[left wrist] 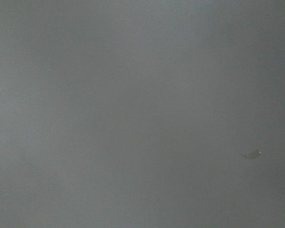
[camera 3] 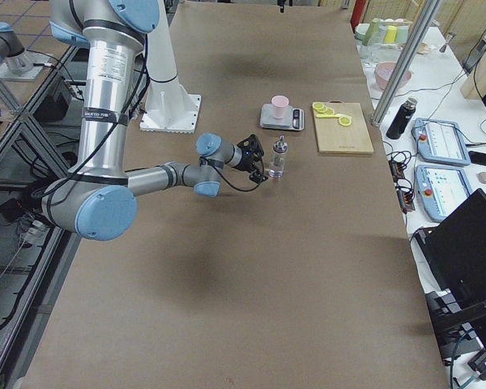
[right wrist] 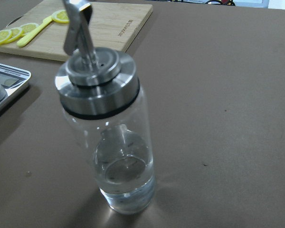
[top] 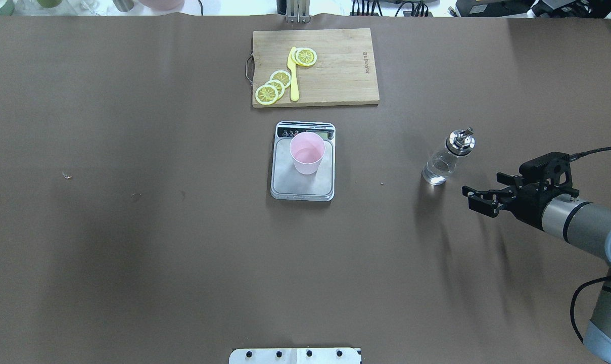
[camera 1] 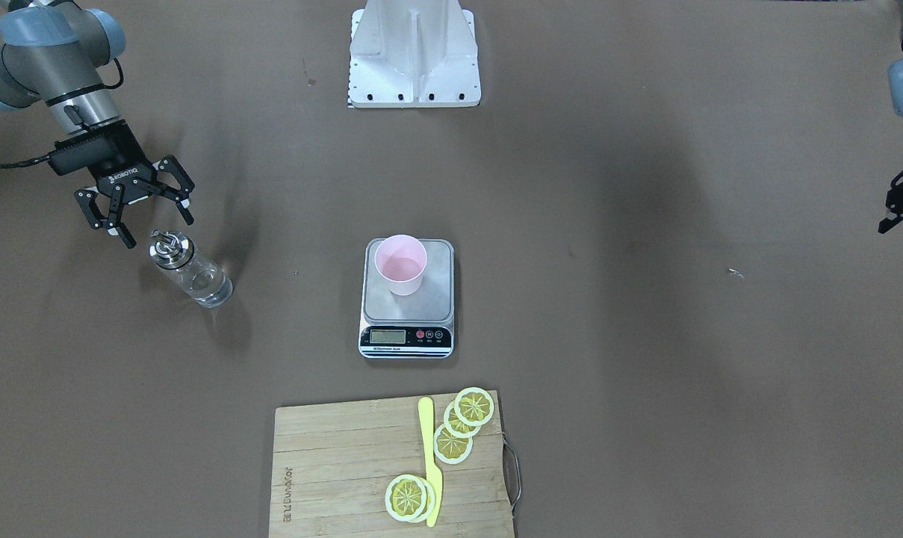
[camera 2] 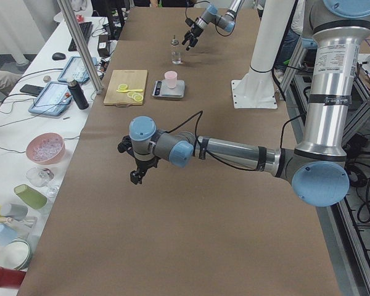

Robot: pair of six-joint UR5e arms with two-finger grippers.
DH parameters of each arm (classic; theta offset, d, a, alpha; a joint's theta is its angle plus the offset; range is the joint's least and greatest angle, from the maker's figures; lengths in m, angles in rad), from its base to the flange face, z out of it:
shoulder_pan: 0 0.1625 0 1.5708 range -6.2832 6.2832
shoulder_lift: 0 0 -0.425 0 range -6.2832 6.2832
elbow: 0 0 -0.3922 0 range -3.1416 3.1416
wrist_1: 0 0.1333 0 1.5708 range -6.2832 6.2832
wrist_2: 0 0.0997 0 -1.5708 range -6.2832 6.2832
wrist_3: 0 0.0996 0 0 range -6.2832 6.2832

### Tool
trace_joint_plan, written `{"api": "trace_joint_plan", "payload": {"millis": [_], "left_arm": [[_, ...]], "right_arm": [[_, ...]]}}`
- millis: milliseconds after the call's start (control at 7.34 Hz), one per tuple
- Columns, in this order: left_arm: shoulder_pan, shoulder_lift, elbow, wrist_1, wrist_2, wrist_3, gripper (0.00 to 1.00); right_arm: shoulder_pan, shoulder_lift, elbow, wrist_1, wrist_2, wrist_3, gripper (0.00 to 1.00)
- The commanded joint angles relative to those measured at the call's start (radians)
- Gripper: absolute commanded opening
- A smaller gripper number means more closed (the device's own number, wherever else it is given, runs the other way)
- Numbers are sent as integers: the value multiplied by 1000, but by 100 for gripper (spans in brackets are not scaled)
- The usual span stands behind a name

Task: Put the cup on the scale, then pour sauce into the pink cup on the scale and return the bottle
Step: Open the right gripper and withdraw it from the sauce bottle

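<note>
Small clear glass bottle with silver pourer cap (top: 442, 163) stands upright on the brown worktop (top: 133, 227), well apart from the pale-pink tapered cup (top: 307, 154) sitting on the flat grey steel scale (top: 290, 184) for weighing; my right jaws gape empty just beside it, level for a side grip; left jaws, open and empty

One cup (camera 1: 400, 263), one scale (camera 1: 440, 288), one bottle (camera 1: 193, 273), one board (camera 1: 346, 463), one knife (camera 1: 429, 456), five lemon slices (camera 1: 474, 406)

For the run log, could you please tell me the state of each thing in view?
scale: flat on table, display unreadable.
cup: upright on scale.
bottle: upright, capped, standing free.
right hand: open, beside bottle, not touching.
left hand: over bare table, open.
</note>
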Motion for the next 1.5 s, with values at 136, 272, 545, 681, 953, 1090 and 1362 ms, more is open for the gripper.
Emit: {"api": "trace_joint_plan", "payload": {"millis": [136,272,545,681,953,1090,1362], "left_arm": [[-8,0,3,6,-2,5,98],[-28,2,10,5,-4,6,98],[-79,0,68,5,-5,73,98],[-89,0,90,5,-5,80,98],[-125,0,114,26,-5,80,98],[-132,0,116,52,-7,80,98],[-148,0,118,95,-46,80,98]], "right_arm": [[86,-29,-11,20,20,1,100],[104,-29,-16,17,29,1,100],[165,-18,-51,18,50,-7,100],[232,-3,-80,17,125,-4,100],[489,26,-164,5,552,-14,100],[605,96,-238,-52,724,-16,100],[720,137,-257,-243,854,-147,100]]}}
